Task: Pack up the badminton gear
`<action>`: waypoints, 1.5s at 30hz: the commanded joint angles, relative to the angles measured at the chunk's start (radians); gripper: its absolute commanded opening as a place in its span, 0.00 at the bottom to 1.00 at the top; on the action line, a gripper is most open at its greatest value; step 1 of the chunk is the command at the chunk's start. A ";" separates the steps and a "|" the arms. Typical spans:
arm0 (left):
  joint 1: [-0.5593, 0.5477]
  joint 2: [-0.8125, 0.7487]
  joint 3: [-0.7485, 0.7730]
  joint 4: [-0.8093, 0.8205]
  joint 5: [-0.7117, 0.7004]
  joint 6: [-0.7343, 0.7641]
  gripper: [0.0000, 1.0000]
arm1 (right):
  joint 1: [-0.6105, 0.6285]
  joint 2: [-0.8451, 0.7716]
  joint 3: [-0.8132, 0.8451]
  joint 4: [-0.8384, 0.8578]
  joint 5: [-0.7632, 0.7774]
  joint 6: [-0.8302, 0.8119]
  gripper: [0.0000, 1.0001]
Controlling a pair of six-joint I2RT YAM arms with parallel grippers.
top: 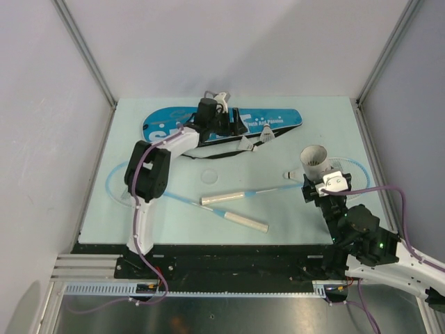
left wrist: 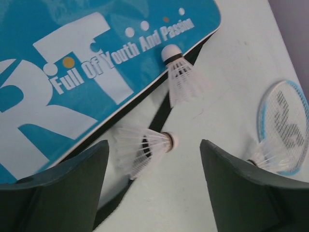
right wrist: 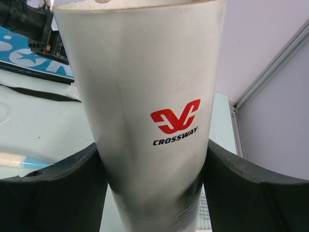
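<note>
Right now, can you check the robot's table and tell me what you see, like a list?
Surface: pale green tabletop, no spills seen.
Job's things: long blue racket bag at the back; two blue-framed rackets with white handles lying flat; three white feather shuttlecocks loose; white cardboard tube, gripped.
Clutter: faint round ring, cannot tell what.
Grippers: left gripper open over a shuttlecock; right gripper shut on the tube.
Cables: purple cables run along both arms.
Surroundings: white walls, metal corner posts.

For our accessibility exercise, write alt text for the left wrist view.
A white feathered shuttlecock lies sideways on a black strap, framed between the left end effector's open dark fingers; a second shuttlecock rests at the blue racket bag's edge.
</note>
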 commanded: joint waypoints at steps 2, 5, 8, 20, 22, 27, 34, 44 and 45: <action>0.016 0.102 0.097 0.002 0.175 -0.106 0.72 | 0.005 -0.011 0.044 0.015 -0.034 0.008 0.30; 0.016 0.134 0.114 0.022 0.198 -0.132 0.60 | 0.007 -0.012 0.046 0.012 -0.039 0.011 0.30; 0.015 0.156 0.114 0.031 0.229 -0.156 0.50 | 0.010 -0.014 0.046 0.006 -0.039 0.019 0.30; 0.005 -0.035 -0.003 0.073 0.197 -0.193 0.00 | 0.013 0.071 0.047 0.005 -0.037 0.016 0.29; 0.001 -0.184 -0.065 0.066 0.148 -0.178 0.00 | 0.013 0.106 0.047 0.009 -0.037 0.014 0.29; -0.051 -0.540 -0.324 0.022 -0.027 -0.118 0.00 | 0.011 0.204 0.059 -0.014 -0.088 0.014 0.29; -0.079 -1.000 -0.528 -0.033 0.256 0.004 0.00 | 0.034 0.379 0.099 -0.087 -0.174 -0.032 0.29; -0.188 -1.220 -0.610 -0.196 0.340 0.081 0.00 | 0.051 0.381 0.095 -0.076 -0.471 -0.039 0.29; -0.195 -1.220 -0.611 -0.199 0.335 0.075 0.00 | 0.053 0.376 0.096 -0.076 -0.478 -0.036 0.29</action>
